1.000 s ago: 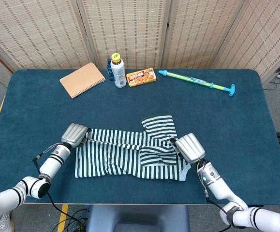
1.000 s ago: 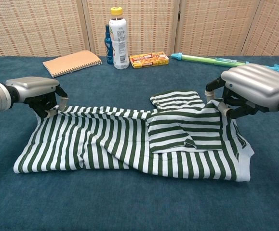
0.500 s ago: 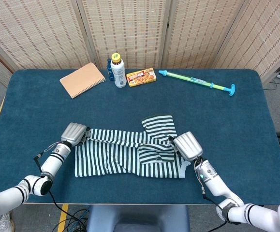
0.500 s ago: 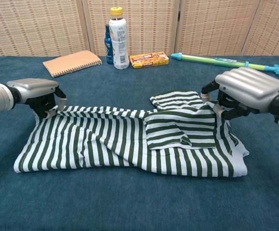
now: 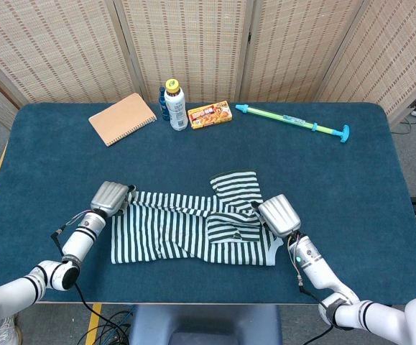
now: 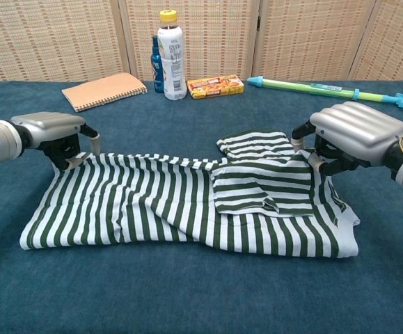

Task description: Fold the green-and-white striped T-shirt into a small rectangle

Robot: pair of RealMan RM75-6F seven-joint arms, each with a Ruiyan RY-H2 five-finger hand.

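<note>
The right hand [image 6: 358, 133] has sunk slightly at the folded sleeve panel since half a second ago; the panel now lies flatter over the shirt [image 6: 187, 205], and the right hem has settled on the table [image 5: 42, 158]. That hand's fingers curl onto the shirt's far right edge, pinching cloth, by the look of the chest view. The left hand [image 6: 55, 132] has barely shifted; its fingers sit at the far left corner of the shirt, though whether they actually grip the fabric cannot be told from either view.

The shirt lies spread crosswise near the table's front edge, folded lengthwise, one sleeve poking out toward the back on the right side. Ahead of it, a broad band of bare blue cloth runs up to the back row: notebook [image 5: 122, 118], bottle [image 5: 176, 106], snack box [image 5: 209, 114] and water squirter [image 5: 294, 123], all well apart from the shirt. Open table lies on both flanks too.
</note>
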